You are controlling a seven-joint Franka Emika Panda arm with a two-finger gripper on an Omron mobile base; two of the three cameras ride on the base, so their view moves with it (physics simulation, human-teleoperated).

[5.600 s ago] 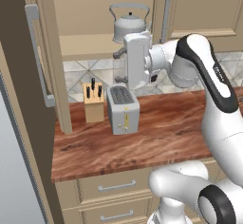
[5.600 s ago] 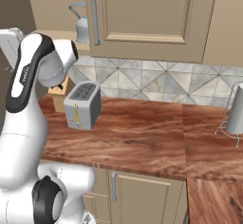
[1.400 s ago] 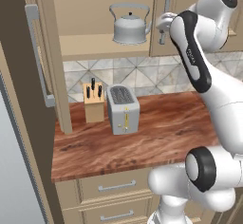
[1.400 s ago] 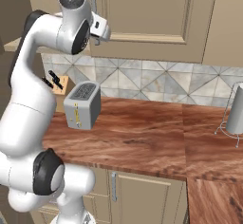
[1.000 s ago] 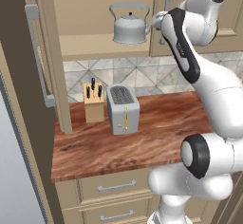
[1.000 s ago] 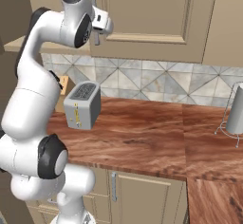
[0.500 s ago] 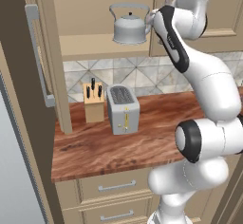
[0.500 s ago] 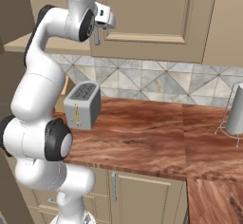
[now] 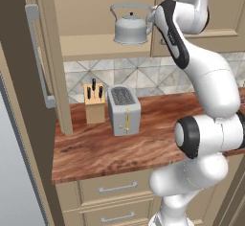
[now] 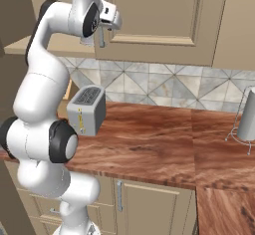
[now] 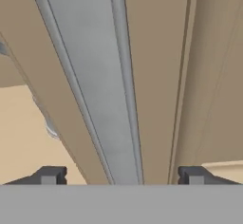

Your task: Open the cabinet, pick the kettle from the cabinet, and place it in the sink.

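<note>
The beige cabinet has its left door swung wide open and its right door shut. On the shelf inside stands the silver-grey kettle, upright, with its arched handle on top. My gripper is at the right door's vertical silver bar handle, which runs between the two fingertips. The jaws stand wide and clear of the bar on both sides, so the gripper is open. In the right base view the gripper sits against that handle. The sink is out of view.
A boxy silver toaster and a knife block stand on the wooden countertop below the cabinet. A grey cylinder on a wire stand is at the counter's far right. The open left door juts out over the counter's left end.
The arm has swung its upper part higher and brought the hand in onto the right door's handle. The jaws are still wide open. The kettle and doors have not moved.
</note>
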